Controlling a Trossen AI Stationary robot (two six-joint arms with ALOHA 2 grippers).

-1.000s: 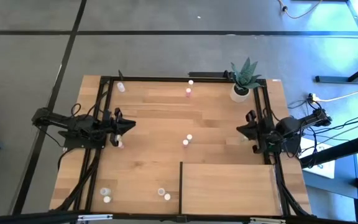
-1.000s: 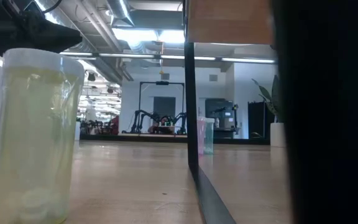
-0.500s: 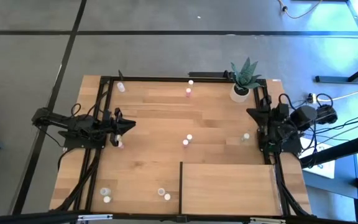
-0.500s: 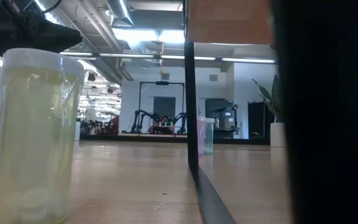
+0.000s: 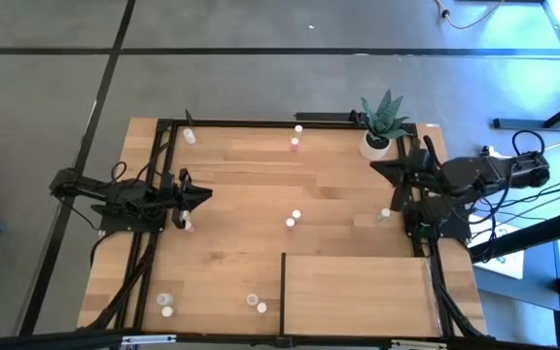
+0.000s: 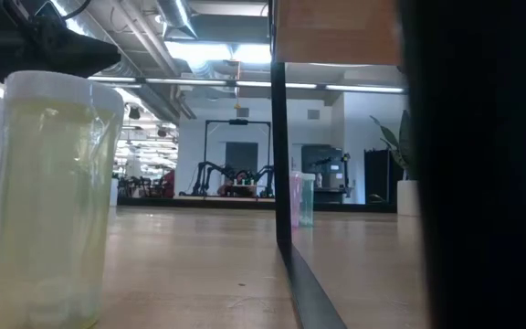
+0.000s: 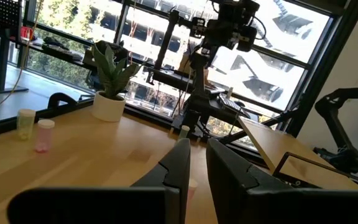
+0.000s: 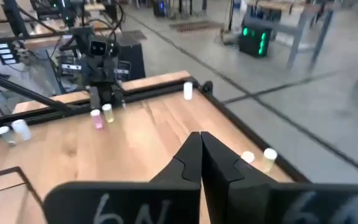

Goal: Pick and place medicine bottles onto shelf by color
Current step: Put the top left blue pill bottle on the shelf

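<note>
Right gripper clenched, left slightly open, nothing held.
Left gripper (image 5: 205,198) parked at table (image 5: 241,175) L edge; right gripper (image 5: 375,165) raised nr plant (image 5: 381,119), bottles (image 5: 293,220) untouched.

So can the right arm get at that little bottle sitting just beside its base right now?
Probably yes: the bottle stands alone on bare tabletop, nothing around it. The right gripper, shut, sits near the potted plant and must open first.

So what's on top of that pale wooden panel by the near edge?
Seen from above, the shelf carries nothing; the medicine bottles all stand on the table around it. What lies beneath the panel is covered.
</note>
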